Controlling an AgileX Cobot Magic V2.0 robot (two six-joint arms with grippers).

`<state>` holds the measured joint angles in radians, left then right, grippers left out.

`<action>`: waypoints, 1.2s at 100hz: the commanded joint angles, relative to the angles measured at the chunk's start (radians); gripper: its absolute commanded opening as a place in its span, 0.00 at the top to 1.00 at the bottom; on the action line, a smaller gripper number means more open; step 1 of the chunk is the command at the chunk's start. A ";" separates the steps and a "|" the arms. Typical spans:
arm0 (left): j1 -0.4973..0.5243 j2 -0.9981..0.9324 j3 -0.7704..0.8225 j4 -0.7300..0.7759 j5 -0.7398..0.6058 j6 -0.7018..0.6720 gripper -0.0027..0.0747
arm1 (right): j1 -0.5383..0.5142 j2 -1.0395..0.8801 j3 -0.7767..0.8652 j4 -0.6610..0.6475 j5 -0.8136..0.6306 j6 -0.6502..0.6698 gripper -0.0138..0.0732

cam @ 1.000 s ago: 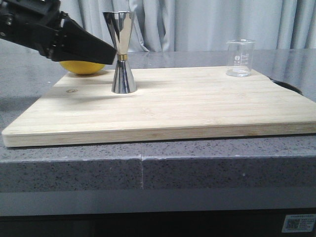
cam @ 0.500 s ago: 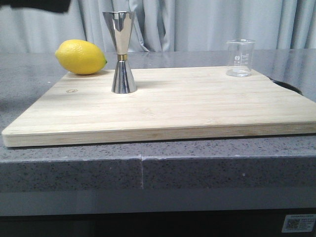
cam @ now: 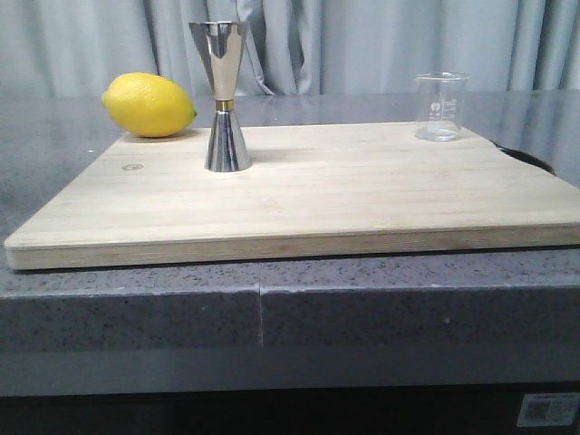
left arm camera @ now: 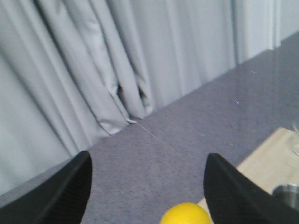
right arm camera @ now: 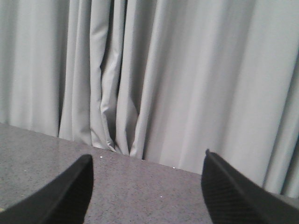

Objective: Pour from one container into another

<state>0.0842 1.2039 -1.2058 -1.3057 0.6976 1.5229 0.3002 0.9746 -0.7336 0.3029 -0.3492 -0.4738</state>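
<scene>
The small clear glass beaker (cam: 441,107) stands upright at the back right of the wooden board (cam: 308,199). The shiny steel jigger (cam: 224,96) with a gold waist band stands upright at the board's back left; its rim (left arm camera: 288,192) peeks into the left wrist view. Neither arm shows in the front view. My left gripper (left arm camera: 147,161) is open and empty, looking over the countertop toward the curtain, above the lemon. My right gripper (right arm camera: 147,161) is open and empty too, facing countertop and curtain, with no task object in its view.
A yellow lemon (cam: 149,105) lies on the board's back left corner, also seen as the lemon (left arm camera: 186,213) in the left wrist view. Grey curtains (cam: 362,45) hang behind. A dark round opening (cam: 530,159) sits right of the board.
The left arm, which reached in front of the lemon beside the jigger a second ago, has lifted up and out of the front view. The lemon is now uncovered.
</scene>
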 commanded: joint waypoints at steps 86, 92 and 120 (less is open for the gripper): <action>0.002 -0.506 0.450 -0.136 -0.473 -0.180 0.57 | -0.001 -0.244 -0.098 1.297 -0.120 -1.308 0.44; 0.002 -0.505 0.452 -0.136 -0.464 -0.180 0.57 | -0.001 -0.263 -0.084 1.297 -0.109 -1.309 0.45; 0.002 -0.505 0.452 -0.119 -0.388 -0.180 0.69 | -0.001 -0.369 0.033 1.297 -0.040 -1.320 0.56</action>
<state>0.0842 0.7015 -0.7277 -1.4120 0.2929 1.3513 0.3002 0.6417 -0.7054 1.6148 -0.4333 -1.7818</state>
